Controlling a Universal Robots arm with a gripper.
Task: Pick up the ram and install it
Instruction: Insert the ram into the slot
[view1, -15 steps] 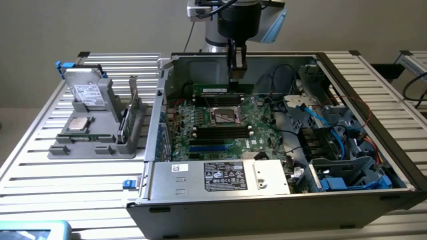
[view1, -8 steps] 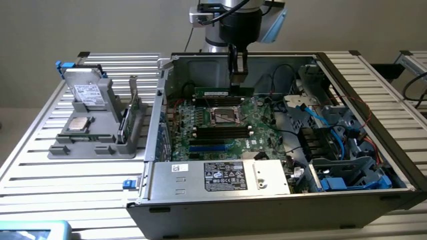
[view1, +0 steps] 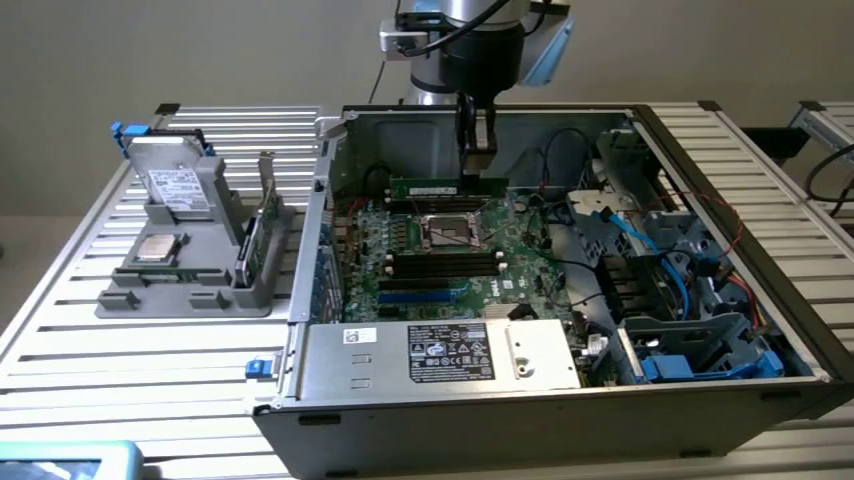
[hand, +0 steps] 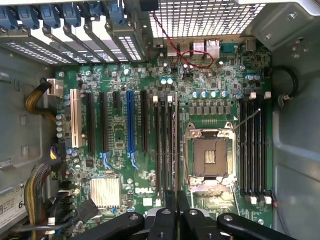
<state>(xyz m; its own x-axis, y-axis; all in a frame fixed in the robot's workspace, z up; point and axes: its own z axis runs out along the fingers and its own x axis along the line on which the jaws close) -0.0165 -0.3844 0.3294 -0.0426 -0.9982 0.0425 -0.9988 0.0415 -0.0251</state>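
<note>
Green ram stick (view1: 447, 187), clamped in end effector (view1: 477, 172), held level just above motherboard (view1: 400, 240), inside open computer case (view1: 534, 435).

We see green on the ram (view1: 447, 186) between the black fingers (view1: 470, 140), with a white label. Beneath the fingers the motherboard (hand: 145, 75) is green too — one blue slot (hand: 130, 120), one white slot (hand: 76, 118), others black.

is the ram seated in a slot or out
Out, it seems: the gripper is shut on the ram, holding it on edge above the motherboard. Whether its lower edge touches a slot, cannot tell.
</note>
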